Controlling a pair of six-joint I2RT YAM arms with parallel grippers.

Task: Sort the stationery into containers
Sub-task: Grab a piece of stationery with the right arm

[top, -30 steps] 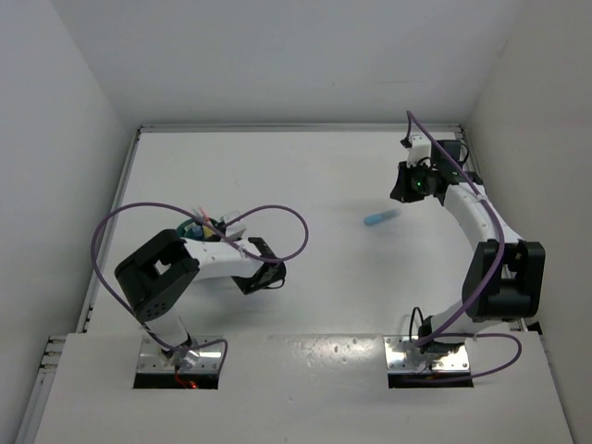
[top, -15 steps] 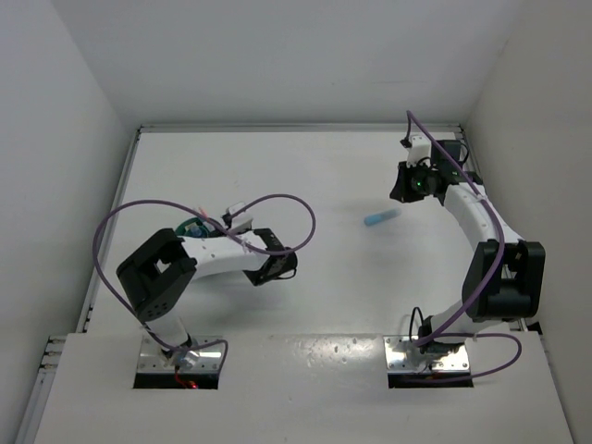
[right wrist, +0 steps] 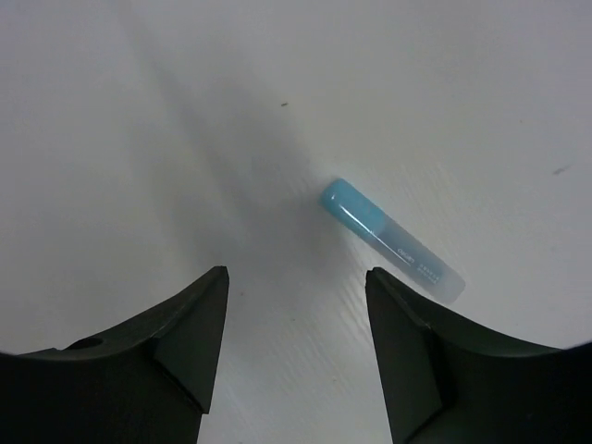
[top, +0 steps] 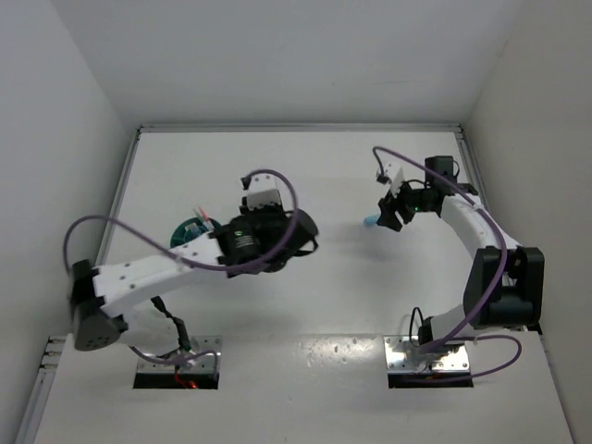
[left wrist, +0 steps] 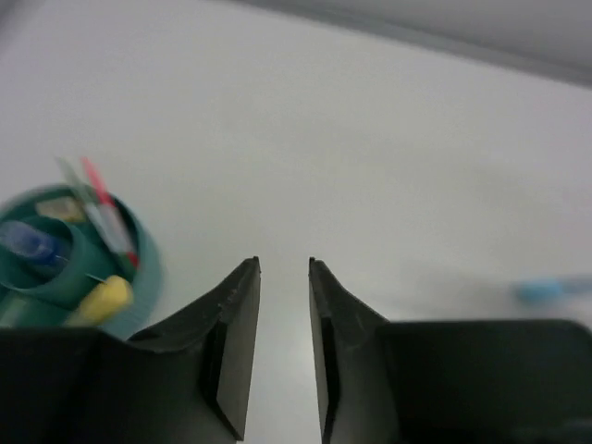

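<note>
The cup (top: 188, 231) stands on my worktop's (top: 333, 176) left, pens (left wrist: 102, 208) and a marker (left wrist: 102, 301) in it. The tube (right wrist: 393, 240) lies to the right, just beside my right tool (right wrist: 296, 277), with my left tool (left wrist: 283, 268) between cup and tube.

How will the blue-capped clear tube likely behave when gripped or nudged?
The tube looks round and glossy, lying flat on the table, so it may roll or slip if nudged. It seems thin rigid plastic, probably light and stiff. The right hand hovers open near it.

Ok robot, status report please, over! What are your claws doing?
Left gripper slightly open, empty. Right gripper open, blue-capped tube lying just ahead, untouched. Cup part-filled. Nothing in the way.
</note>
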